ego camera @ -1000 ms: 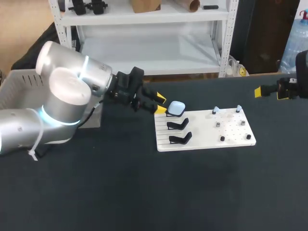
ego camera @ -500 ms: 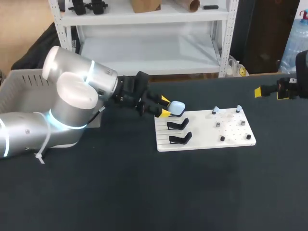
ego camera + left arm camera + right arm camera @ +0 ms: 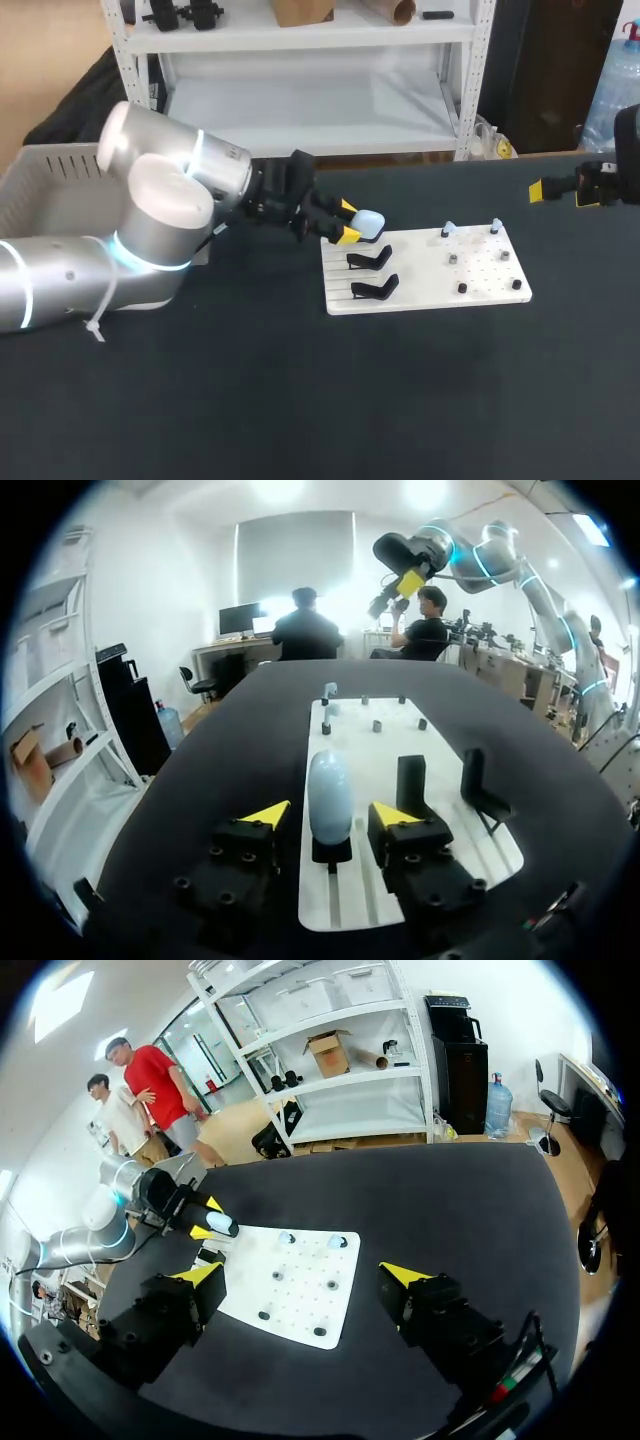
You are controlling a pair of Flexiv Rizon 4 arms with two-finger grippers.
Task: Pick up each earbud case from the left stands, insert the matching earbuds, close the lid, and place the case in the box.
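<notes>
- Head view: left gripper [image 3: 347,222] was the nearer one; case [image 3: 368,224] sat at the rear left of the white board [image 3: 430,290].
- Left wrist view: case [image 3: 329,795] stood upright on its stand [image 3: 331,852], between spread fingers [image 3: 265,813], with gaps on both sides.
- Right wrist view: right gripper [image 3: 305,1273] was spread and empty, well apart from the case [image 3: 219,1223].

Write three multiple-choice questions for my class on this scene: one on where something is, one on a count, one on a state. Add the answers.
1. Which stand holds the earbud case?
A. back
B. middle
C. front

2. How many stands are empty?
A. one
B. two
C. three

3. The right end effector is:
A. open and empty
B. shut on the case
C. shut on a stand

Answers:
1 A: the case stands upright on the back stand, between the open fingers of the left end effector.
2 B: the middle stand and front stand hold nothing.
3 A: its fingers are parted with nothing between them.
</notes>
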